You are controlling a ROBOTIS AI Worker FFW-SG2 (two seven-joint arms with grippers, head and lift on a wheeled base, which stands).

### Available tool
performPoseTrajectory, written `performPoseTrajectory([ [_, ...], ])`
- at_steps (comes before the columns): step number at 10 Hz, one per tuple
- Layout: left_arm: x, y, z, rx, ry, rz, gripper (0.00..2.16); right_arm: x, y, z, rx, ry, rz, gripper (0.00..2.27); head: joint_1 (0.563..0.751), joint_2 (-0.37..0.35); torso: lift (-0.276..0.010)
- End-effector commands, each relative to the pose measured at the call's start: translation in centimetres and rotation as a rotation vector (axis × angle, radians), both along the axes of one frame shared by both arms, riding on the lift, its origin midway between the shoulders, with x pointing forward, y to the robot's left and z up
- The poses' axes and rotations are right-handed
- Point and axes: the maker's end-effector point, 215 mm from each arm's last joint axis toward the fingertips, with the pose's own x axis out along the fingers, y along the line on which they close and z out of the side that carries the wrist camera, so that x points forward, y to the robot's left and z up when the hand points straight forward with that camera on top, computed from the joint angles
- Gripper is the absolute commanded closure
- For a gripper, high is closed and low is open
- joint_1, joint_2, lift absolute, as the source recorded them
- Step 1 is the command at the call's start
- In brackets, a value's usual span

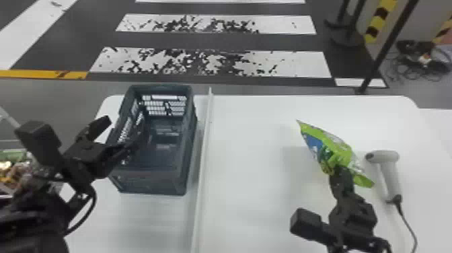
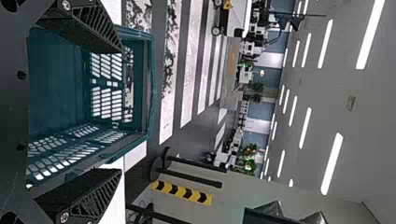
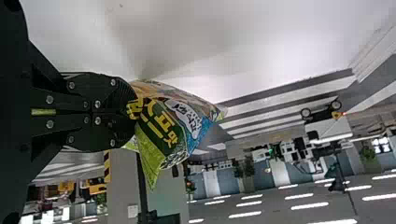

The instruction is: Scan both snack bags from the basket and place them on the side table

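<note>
While the left gripper (image 2: 119, 111), jaws wide, hung empty by the basket (image 1: 148, 181), the right gripper (image 3: 133, 112), jaws closed, held a snack bag (image 1: 338, 149) near the scanner (image 1: 390, 171) toward the bench's (image 1: 252, 202) right edge; scanning, seemingly in hand, needed alignment.

White table (image 1: 249, 208), narrow strip (image 1: 202, 158), basket (image 1: 148, 181), scanner (image 1: 388, 158) (corded)

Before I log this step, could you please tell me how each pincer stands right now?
Left pincer: open, holding nothing.
Right pincer: closed on a snack bag.
</note>
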Motion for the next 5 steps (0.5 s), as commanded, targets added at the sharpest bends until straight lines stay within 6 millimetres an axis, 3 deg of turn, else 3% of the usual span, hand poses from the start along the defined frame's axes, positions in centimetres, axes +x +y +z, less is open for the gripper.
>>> performPoseTrajectory([
  [1,0.0,0.3,0.0,0.001,0.0,0.004,0.09,-2.1,2.0,-1.6,-0.021,0.039,0.065,1.9,0.695,0.068,-0.075],
  [2,-0.1,0.4,-0.3,-0.002,0.004,0.006,0.09,-3.0,2.9,-2.2,-0.004,0.06,0.08,1.16,0.695,0.091,-0.075],
  [3,-0.1,0.4,-0.4,-0.004,0.006,0.005,0.09,-3.6,3.5,-2.7,0.036,0.08,0.077,0.18,0.695,0.109,-0.075],
  [4,-0.2,0.3,-0.4,-0.005,0.004,0.005,0.09,-3.9,3.7,-2.9,0.071,0.106,0.074,0.0,0.695,0.117,-0.075],
  [5,-0.1,0.4,-0.2,-0.003,-0.002,0.005,0.09,-4.6,4.0,-3.4,0.147,0.162,0.066,0.0,0.695,0.128,-0.075],
])
